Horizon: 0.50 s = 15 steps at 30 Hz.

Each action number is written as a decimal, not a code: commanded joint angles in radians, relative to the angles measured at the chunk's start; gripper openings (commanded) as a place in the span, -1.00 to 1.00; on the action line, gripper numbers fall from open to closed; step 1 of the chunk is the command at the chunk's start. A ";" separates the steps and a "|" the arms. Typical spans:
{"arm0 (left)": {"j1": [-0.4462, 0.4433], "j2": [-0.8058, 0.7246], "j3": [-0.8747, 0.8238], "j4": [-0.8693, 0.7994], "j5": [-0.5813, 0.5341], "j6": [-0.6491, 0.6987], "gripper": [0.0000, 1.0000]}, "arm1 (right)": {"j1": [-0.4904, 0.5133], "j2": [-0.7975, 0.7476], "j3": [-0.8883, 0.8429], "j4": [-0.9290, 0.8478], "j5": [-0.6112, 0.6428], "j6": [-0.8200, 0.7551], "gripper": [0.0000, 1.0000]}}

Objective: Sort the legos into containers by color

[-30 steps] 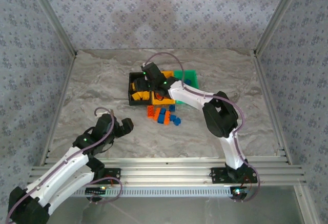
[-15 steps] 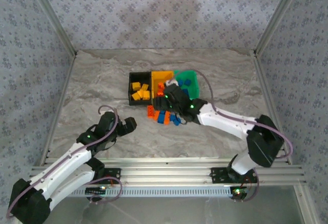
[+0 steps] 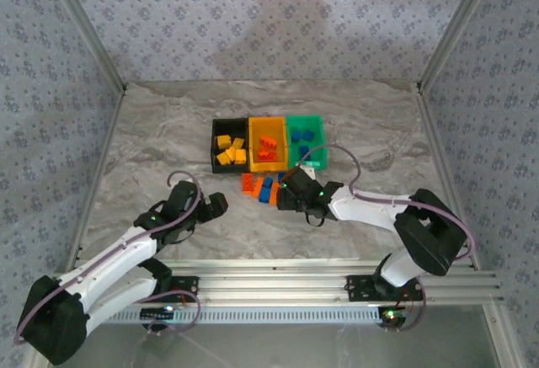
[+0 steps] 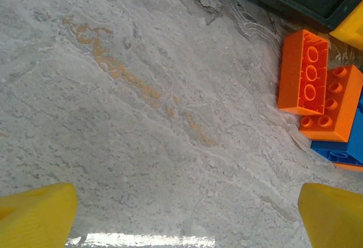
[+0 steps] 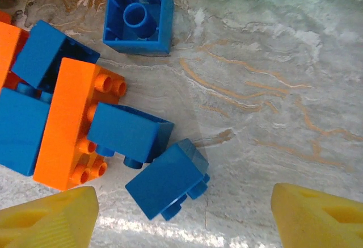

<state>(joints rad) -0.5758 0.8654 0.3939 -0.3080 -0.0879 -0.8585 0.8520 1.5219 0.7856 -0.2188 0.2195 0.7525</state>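
1. Top view: the right gripper [image 3: 287, 197], which was over the black plastic bin [image 3: 214, 145] a second ago, has come back down beside the loose heap of small studded plastic bricks [image 3: 264, 189]. The heap lies on the table just in front of the yellow-orange bin [image 3: 268, 119] and the green bin [image 3: 305, 119]. The drop looks finished and a new pick is starting. The left gripper [image 3: 215, 206] stands wide open, left of the heap.
2. Left wrist view: its yellow fingertips [image 4: 37, 217] are far apart with nothing between them. Two red-orange bricks [image 4: 303, 72] lie ahead.
3. Right wrist view: the fingertips [image 5: 48, 219] are well apart and empty. A tilted blue brick [image 5: 167, 180] lies nearest, probably the next one for the green bin.
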 commanded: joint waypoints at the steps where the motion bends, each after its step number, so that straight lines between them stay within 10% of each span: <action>1: 0.001 -0.001 -0.001 0.033 0.016 -0.013 0.99 | -0.015 0.031 0.000 0.039 -0.015 0.016 0.57; 8: 0.002 -0.004 -0.013 0.040 0.014 -0.016 1.00 | -0.032 0.031 -0.026 -0.046 0.059 0.070 0.12; 15: 0.001 -0.003 -0.021 0.053 0.016 -0.020 0.99 | -0.070 0.018 -0.055 0.012 0.033 0.024 0.08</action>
<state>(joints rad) -0.5758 0.8658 0.3790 -0.2832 -0.0814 -0.8661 0.7971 1.5471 0.7353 -0.2138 0.2428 0.7940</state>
